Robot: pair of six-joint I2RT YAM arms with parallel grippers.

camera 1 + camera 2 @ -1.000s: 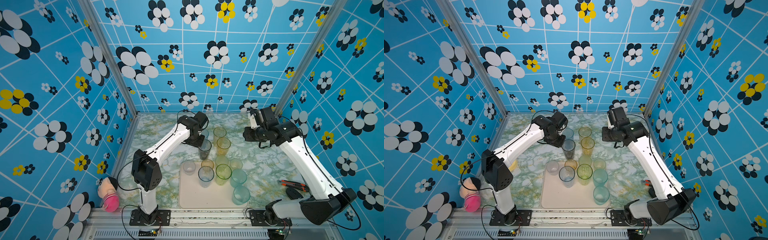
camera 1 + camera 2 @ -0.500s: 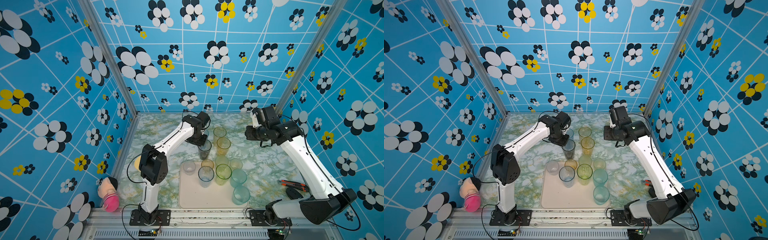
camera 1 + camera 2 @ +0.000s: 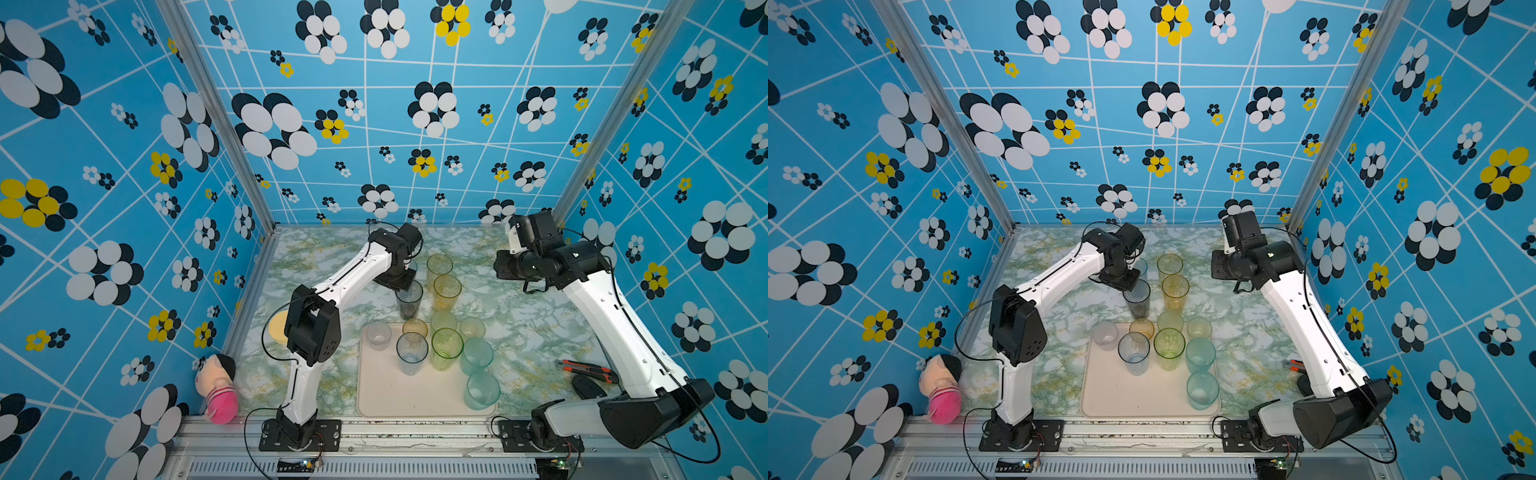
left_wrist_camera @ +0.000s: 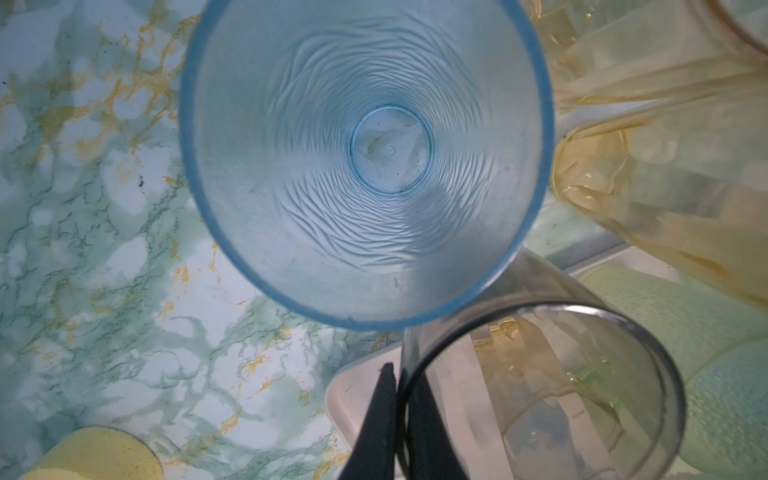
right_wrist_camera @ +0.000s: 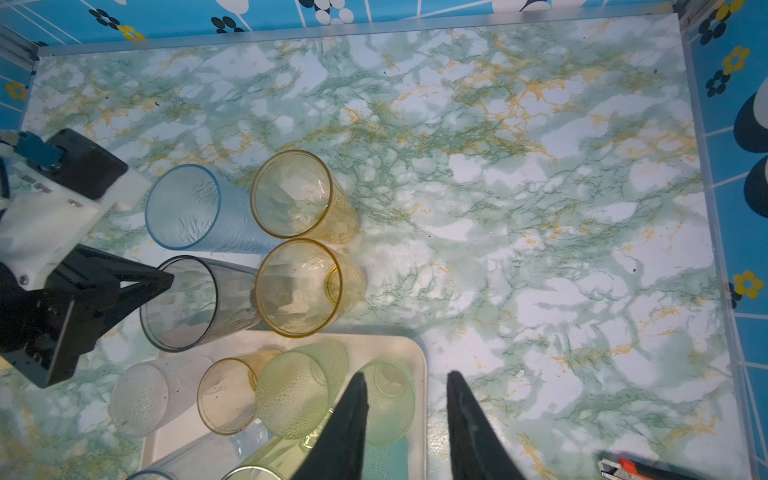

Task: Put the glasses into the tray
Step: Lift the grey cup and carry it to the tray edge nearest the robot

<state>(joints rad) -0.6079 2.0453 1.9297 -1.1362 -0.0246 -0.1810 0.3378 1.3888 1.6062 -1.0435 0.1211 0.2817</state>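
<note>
Logged green-veined marble table (image 3: 532,299) between blue flowered walls. Found cream tray (image 3: 395,395) lying flat at front centre, with eight glasses (image 3: 446,349) standing on its far and right parts.

Noted left gripper (image 4: 401,386) just behind tray's far rim, clenched on rim of smoky grey glass (image 3: 409,301), with one finger inside the wall and one outside. Saw that glass upright and outside tray.

Noted right gripper (image 5: 406,374) held high over table, right of the glasses and well apart from them, jaws parted and holding nothing.

Counted three more tall glasses outside tray: blue glass (image 5: 183,208) just behind the grey one, and two amber glasses (image 5: 297,286) just beside these on the right.

Recorded yellow disc (image 3: 277,328) at left edge and orange-black utility knife (image 3: 586,368) at right.
</note>
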